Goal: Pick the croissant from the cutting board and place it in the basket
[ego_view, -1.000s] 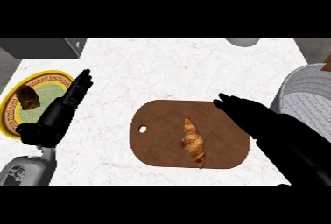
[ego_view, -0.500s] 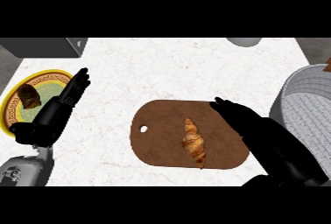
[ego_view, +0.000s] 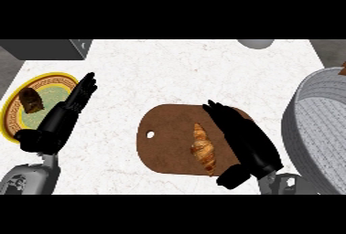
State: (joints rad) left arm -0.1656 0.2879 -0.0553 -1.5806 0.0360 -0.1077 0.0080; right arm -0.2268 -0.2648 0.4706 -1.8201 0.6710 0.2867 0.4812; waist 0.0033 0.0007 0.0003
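Note:
A golden croissant [ego_view: 204,148] lies crosswise on the brown oval cutting board [ego_view: 165,144] in the middle of the counter. My right hand [ego_view: 243,139] lies flat over the board's right part, fingers straight and pointing away, right beside the croissant's right side; it is open and holds nothing. The grey woven basket [ego_view: 317,132] stands at the right edge, partly cut off by the view. My left hand [ego_view: 61,116] rests open at the left, fingers up, beside a yellow plate.
A yellow-rimmed green plate [ego_view: 13,107] with a dark brown food item [ego_view: 30,99] sits at the far left. A grey round object [ego_view: 255,43] shows at the counter's far edge. A dark block [ego_view: 47,49] fills the far left corner.
My right hand has slid left over the board, ending up close beside the croissant. The croissant and left hand have not moved.

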